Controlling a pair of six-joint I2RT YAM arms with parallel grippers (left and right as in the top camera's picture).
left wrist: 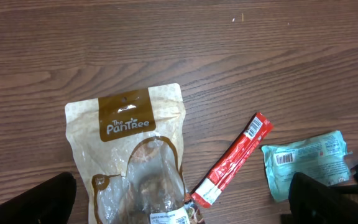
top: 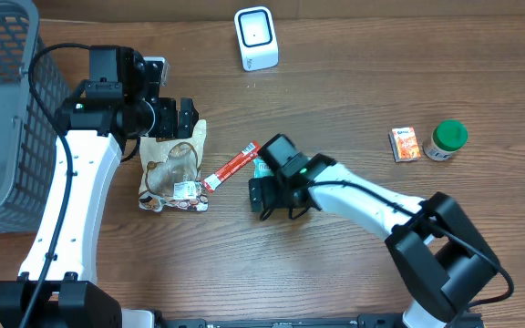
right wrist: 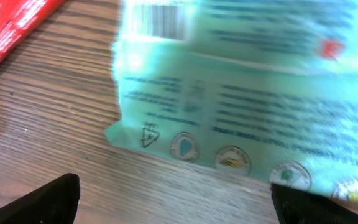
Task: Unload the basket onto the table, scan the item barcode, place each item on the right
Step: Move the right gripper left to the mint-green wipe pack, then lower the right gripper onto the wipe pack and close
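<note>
The right gripper [right wrist: 185, 208] is hovering with its jaws spread wide and gripping nothing. The teal packet [right wrist: 260, 93] is lying just beneath it, barcode [right wrist: 160, 22] facing up. The left gripper [left wrist: 179, 208] is hanging wide open too, over the brown pouch [left wrist: 129, 155], and a red stick [left wrist: 235, 158] is lying between the two grippers.

Overhead: the mint-green plastic packet [top: 261, 167] lies mostly hidden beneath the right arm, and only a sliver shows. The grey mesh basket [top: 7, 100] is cropped at the left edge.

Right wrist view: the packet is blurred, its small print illegible, and it is cut at the top and right edges. The red stick sachet [right wrist: 8, 28] is cut by the upper left corner.

Left wrist view: the brown-and-cream window pouch [left wrist: 126, 143] runs off the bottom edge.
</note>
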